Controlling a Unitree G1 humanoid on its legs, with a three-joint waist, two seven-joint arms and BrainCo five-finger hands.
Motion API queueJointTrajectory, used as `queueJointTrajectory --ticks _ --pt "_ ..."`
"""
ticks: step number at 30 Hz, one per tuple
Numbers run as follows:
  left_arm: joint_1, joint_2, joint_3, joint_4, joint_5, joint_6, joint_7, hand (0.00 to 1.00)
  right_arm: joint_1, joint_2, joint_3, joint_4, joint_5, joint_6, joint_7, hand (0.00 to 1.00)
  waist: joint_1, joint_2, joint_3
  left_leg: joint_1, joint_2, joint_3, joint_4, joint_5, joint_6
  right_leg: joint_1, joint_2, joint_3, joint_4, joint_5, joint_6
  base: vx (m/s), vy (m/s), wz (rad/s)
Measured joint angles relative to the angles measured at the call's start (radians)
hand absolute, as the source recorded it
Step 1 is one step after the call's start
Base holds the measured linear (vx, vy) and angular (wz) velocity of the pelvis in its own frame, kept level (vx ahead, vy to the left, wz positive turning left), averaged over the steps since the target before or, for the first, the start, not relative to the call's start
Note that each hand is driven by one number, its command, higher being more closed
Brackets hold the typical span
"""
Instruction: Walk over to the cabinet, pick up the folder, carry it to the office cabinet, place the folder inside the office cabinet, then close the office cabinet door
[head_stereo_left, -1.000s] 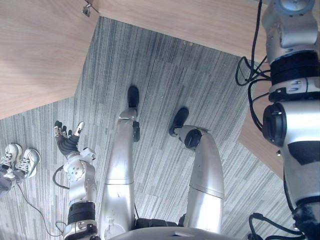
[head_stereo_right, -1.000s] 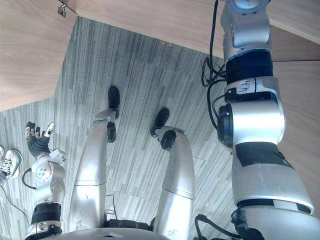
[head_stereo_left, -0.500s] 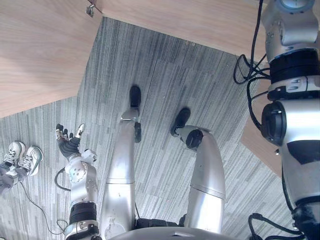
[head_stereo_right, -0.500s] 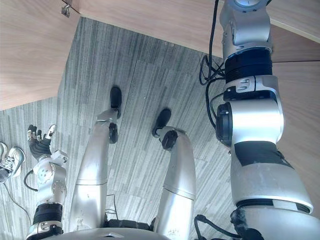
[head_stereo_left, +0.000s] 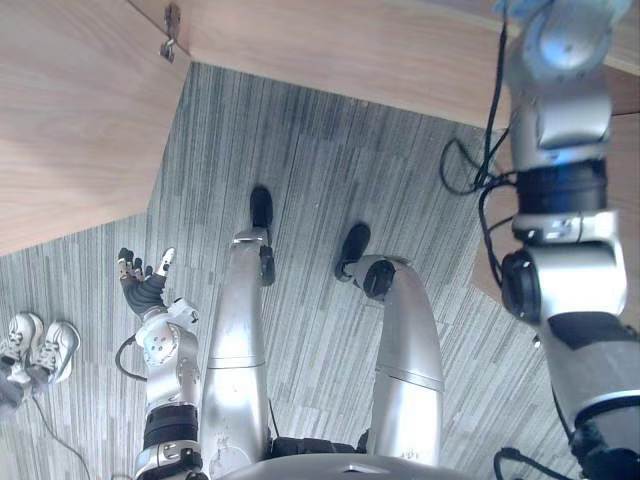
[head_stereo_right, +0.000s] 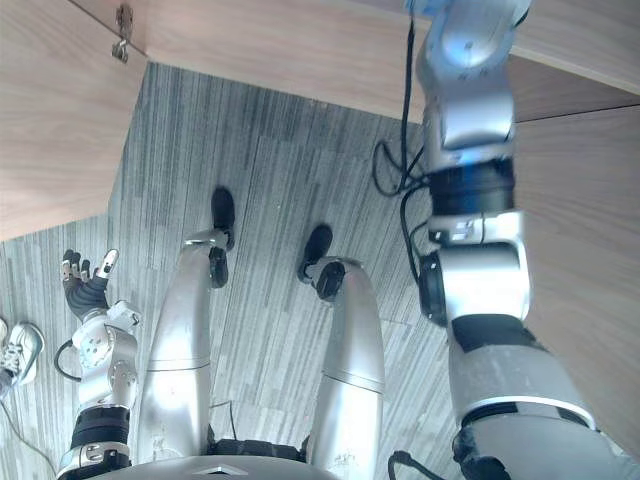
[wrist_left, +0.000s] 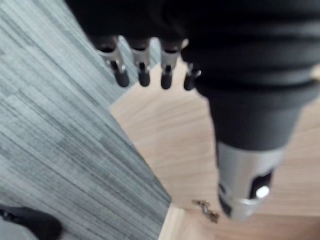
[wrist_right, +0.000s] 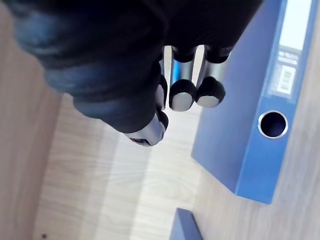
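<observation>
In the right wrist view a blue folder (wrist_right: 250, 110) lies flat on a pale wooden shelf (wrist_right: 125, 200), its spine with a round finger hole facing me. My right hand (wrist_right: 182, 95) hovers just beside it with curled fingers and holds nothing. The corner of a second blue thing (wrist_right: 185, 225) pokes in lower on the shelf. In the eye views my right arm (head_stereo_left: 555, 200) reaches up past the top edge. My left hand (head_stereo_left: 143, 285) hangs low at my left side, open and empty, with its fingers (wrist_left: 142, 70) spread above the carpet.
A wooden cabinet front (head_stereo_left: 350, 50) runs across the top, and a wooden door panel (head_stereo_left: 70, 120) with a small metal fitting (head_stereo_left: 170, 30) stands at the left. Another wooden panel (head_stereo_right: 580, 250) is at the right. A person's pale shoes (head_stereo_left: 35, 340) rest on the grey carpet (head_stereo_left: 330, 170).
My right arm has swung up and leftward, drawing back a little from the top edge. The camera has shifted a little. The left hand has stayed low at my side.
</observation>
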Motion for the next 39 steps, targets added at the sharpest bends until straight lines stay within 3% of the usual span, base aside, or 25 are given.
queueJointTrajectory --ticks 6,9,13,15,21,26,27,32,39 --pt "0.019 0.010 0.000 -0.004 0.020 0.040 -0.029 0.00 0.354 0.062 0.000 -0.336 -0.145 -0.007 0.014 1.00 -0.011 -0.001 -0.004 0.097 0.016 0.009 0.057 -0.058 -0.001 0.105 0.004 0.009 0.023 -0.028 0.003 -0.02 0.023 -0.09" --pt "0.030 0.010 0.001 -0.002 0.023 0.060 -0.042 0.00 0.542 0.104 0.010 -0.461 -0.175 -0.025 0.056 1.00 -0.015 -0.002 -0.010 0.185 0.019 0.012 0.061 -0.090 0.005 0.197 0.004 0.007 0.012 -0.047 0.002 0.00 0.006 -0.03" --pt "0.091 0.009 0.001 0.010 0.062 0.084 -0.051 0.00 0.813 0.154 0.044 -0.570 -0.211 -0.066 0.130 1.00 -0.029 -0.008 -0.069 0.319 0.030 0.028 0.044 -0.130 0.006 0.338 0.005 0.001 -0.038 -0.059 0.017 0.06 0.023 -0.11" --pt "0.126 0.009 0.001 0.033 0.067 0.089 -0.068 0.00 0.935 0.170 0.071 -0.591 -0.231 -0.087 0.161 1.00 -0.034 -0.009 -0.119 0.377 0.034 0.039 0.018 -0.143 0.006 0.398 0.005 -0.006 -0.081 -0.059 0.020 0.09 0.038 -0.14" --pt "0.211 0.008 -0.010 0.132 0.144 0.116 -0.107 0.00 1.217 0.250 0.101 -0.603 -0.271 -0.129 0.251 1.00 -0.059 -0.030 -0.184 0.609 0.041 0.072 -0.067 -0.177 0.007 0.628 0.001 -0.026 -0.205 -0.063 0.039 0.13 0.061 -0.09" --pt "0.233 -0.004 -0.039 0.226 0.196 0.136 -0.106 0.00 1.356 0.353 0.110 -0.406 -0.293 -0.132 0.306 1.00 -0.078 -0.038 -0.241 0.767 0.050 0.114 -0.155 -0.178 0.012 0.777 0.015 -0.024 -0.319 -0.034 0.057 0.15 0.059 -0.16" --pt "0.234 -0.006 -0.044 0.252 0.201 0.139 -0.105 0.00 1.378 0.373 0.105 -0.342 -0.312 -0.123 0.318 0.00 -0.082 -0.038 -0.252 0.811 0.052 0.124 -0.186 -0.178 0.012 0.817 0.022 -0.022 -0.357 -0.022 0.058 0.14 0.031 -0.20" --pt "0.262 -0.003 -0.102 0.341 0.220 0.146 -0.106 0.00 1.425 0.439 0.041 -0.088 -0.361 -0.098 0.324 0.00 -0.103 -0.037 -0.312 0.977 0.048 0.183 -0.336 -0.149 0.004 0.950 0.045 0.011 -0.508 0.034 0.071 0.13 0.014 -0.26" --pt "0.271 -0.006 -0.115 0.488 0.258 0.155 -0.114 0.00 1.355 0.471 -0.084 0.324 -0.359 -0.061 0.282 0.00 -0.127 -0.002 -0.364 1.189 0.018 0.284 -0.669 -0.009 -0.005 1.127 0.095 0.077 -0.885 0.231 0.083 0.06 0.029 -0.37"
